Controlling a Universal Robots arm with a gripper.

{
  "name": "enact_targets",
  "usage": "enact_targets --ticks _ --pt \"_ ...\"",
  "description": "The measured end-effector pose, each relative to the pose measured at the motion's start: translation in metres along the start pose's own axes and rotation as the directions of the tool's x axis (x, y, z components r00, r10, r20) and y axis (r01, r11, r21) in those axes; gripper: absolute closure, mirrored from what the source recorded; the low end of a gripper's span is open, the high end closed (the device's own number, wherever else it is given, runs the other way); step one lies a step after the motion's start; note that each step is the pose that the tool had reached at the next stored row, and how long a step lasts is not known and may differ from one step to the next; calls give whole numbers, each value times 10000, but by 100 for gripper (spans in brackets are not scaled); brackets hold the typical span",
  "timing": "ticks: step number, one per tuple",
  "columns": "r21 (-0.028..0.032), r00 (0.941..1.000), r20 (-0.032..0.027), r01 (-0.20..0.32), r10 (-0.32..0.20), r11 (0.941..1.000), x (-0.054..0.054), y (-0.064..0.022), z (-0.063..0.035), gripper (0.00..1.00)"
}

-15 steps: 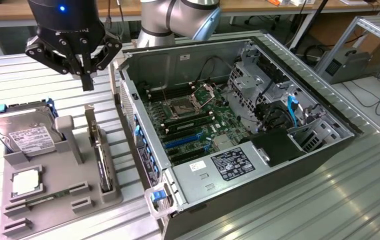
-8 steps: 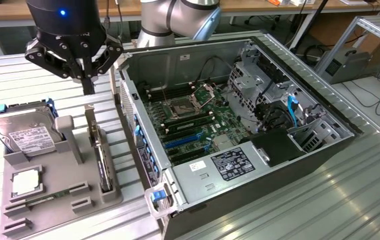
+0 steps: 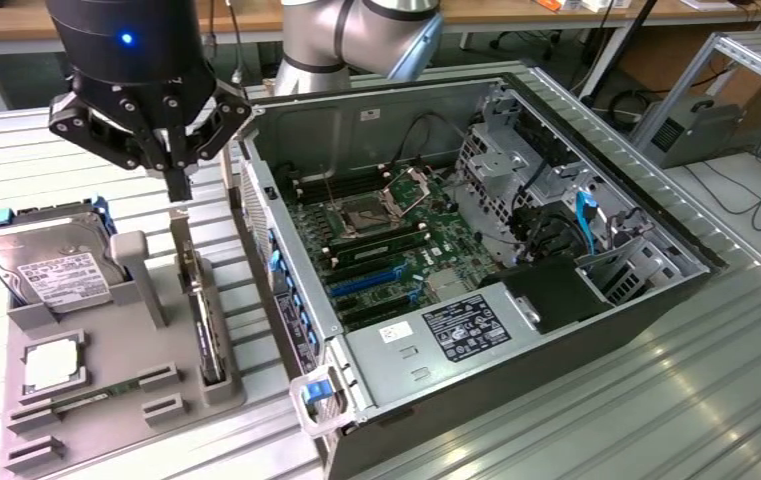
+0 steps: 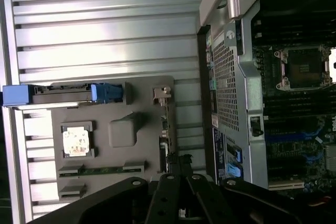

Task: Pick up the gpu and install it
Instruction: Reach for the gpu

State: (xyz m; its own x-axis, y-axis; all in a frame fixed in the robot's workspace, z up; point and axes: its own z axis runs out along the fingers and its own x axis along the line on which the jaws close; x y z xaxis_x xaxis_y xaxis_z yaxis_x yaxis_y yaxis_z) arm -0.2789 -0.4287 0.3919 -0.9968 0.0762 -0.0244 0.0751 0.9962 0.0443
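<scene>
The gpu [image 3: 203,315] is a thin dark card standing on edge in a slot along the grey tray's [image 3: 120,345] side nearest the computer case. In the wrist view the gpu [image 4: 164,129] shows edge-on as a narrow strip with a metal bracket at one end. My gripper [image 3: 180,190] hangs just above the card's far end, fingers shut together with nothing between them. Its black fingertips [image 4: 181,163] meet close beside the card's end.
The open computer case [image 3: 353,115] lies at the exterior view's right of the tray, motherboard [image 3: 380,250] exposed. On the tray stand a silver hard drive [image 3: 53,265] with blue rails, a processor [image 3: 53,362] and a green memory stick [image 3: 100,395]. Ribbed metal table all round.
</scene>
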Motion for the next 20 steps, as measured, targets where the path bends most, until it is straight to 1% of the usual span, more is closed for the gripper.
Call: enact_targets --ticks 1,6,20 --pt "0 10000 0 0 0 10000 0 -34 -2 89" --pt "-1 10000 1 0 0 10000 0 -129 -5 89" --pt "0 10000 0 -1 1 10000 -4 -322 -14 89"
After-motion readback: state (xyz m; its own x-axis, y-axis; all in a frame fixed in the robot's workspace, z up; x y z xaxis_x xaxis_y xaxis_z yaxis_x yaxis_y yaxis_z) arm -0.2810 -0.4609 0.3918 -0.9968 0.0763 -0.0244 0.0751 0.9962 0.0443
